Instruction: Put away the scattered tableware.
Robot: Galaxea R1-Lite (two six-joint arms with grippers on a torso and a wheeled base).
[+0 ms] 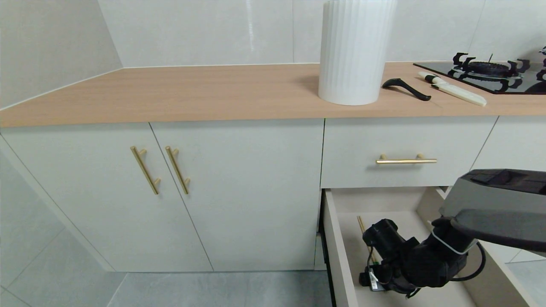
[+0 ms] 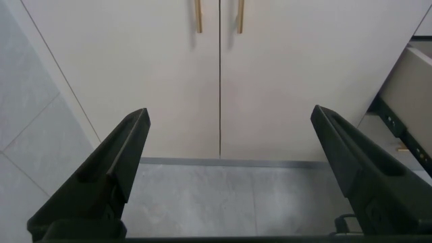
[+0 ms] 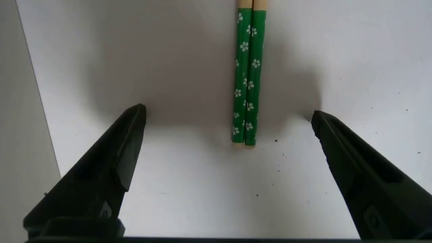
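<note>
A pair of chopsticks [image 3: 245, 74] with green flowered ends lies flat on the pale floor of the open drawer [image 1: 335, 247]; in the head view the chopsticks [image 1: 363, 232] run along the drawer's left side. My right gripper [image 3: 227, 116] hovers open just above them, one finger on each side, touching nothing. The right arm [image 1: 418, 260] reaches down into the drawer. My left gripper [image 2: 229, 113] is open and empty, low in front of the cabinet doors [image 2: 219, 67]. On the counter lie a black-handled utensil [image 1: 406, 88] and a white knife [image 1: 453, 88].
A tall white ribbed container [image 1: 352, 51] stands on the wooden counter [image 1: 192, 91]. A gas hob [image 1: 486, 70] is at the far right. A shut drawer with a gold handle [image 1: 406, 160] sits above the open one. Grey floor tiles [image 2: 223, 202] lie below the cabinets.
</note>
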